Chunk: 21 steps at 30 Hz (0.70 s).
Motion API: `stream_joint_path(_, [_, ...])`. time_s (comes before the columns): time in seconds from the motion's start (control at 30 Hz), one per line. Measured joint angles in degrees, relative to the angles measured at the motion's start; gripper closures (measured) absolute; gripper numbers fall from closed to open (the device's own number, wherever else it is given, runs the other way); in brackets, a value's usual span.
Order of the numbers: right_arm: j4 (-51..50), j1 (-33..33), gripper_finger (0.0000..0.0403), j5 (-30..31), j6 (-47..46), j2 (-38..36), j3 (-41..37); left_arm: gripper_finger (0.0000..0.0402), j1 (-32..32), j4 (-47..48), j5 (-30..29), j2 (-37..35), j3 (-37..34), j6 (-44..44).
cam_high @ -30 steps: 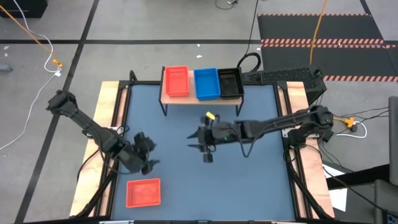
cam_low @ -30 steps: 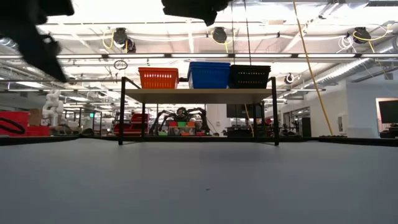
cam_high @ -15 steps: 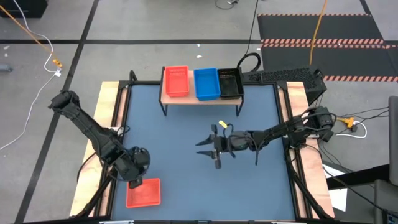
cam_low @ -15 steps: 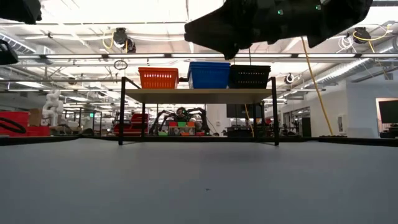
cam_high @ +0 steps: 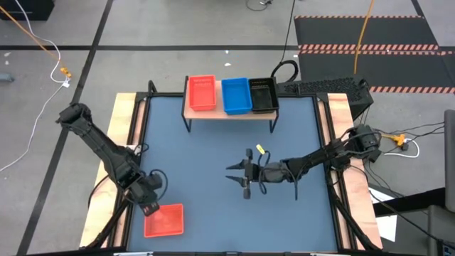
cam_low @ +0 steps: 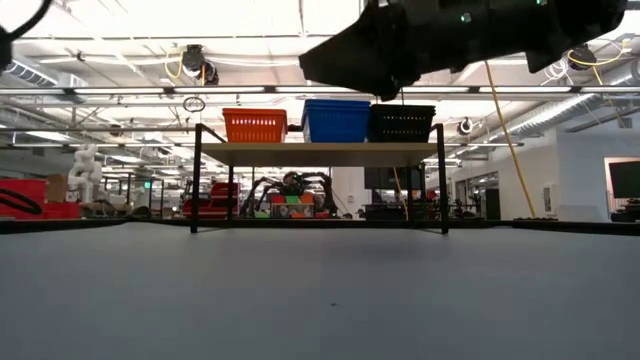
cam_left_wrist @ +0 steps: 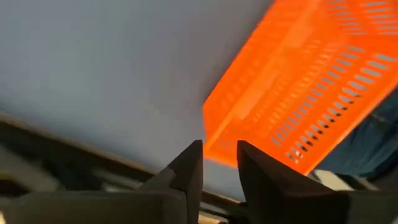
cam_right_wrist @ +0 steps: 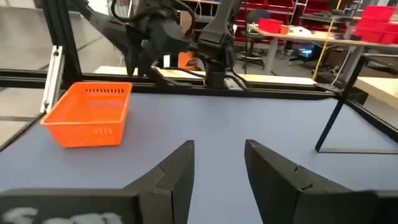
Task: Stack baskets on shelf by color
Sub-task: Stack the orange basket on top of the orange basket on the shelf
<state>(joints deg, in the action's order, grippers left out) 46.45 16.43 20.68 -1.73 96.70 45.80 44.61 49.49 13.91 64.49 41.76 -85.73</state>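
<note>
Left claw (cam_high: 151, 208) sits at the far edge of the lone red basket (cam_high: 164, 220) on the surface (cam_high: 206, 153), near-left corner. Fingers (cam_left_wrist: 186, 168) narrow, nothing held. Right claw (cam_high: 244, 176) mid-surface, open w/ a gap, empty, well apart from it. Shelf (cam_high: 229, 112) at far edge carries red (cam_high: 201, 93), blue (cam_high: 235, 95), black (cam_high: 264, 94) baskets.

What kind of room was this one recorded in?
Probably a robotics lab or workshop: exposed ceiling pipes and lights, red storage bins on benches behind, cables and hazard-striped matting on the bare floor.
</note>
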Motion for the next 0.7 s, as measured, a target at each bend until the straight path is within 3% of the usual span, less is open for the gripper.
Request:
stream_joint_path(0.37, [0.05,1.37,0.0268,0.03,-0.51,0.08,0.0,0.0293,6.42,-4.16,-1.54,1.05,-0.36,-21.85])
stream_joint_path(0.7, [0.05,1.27,0.0268,0.04,-0.16,0.08,0.0,0.0293,7.89,-5.48,0.02,7.01,-1.95,-22.19])
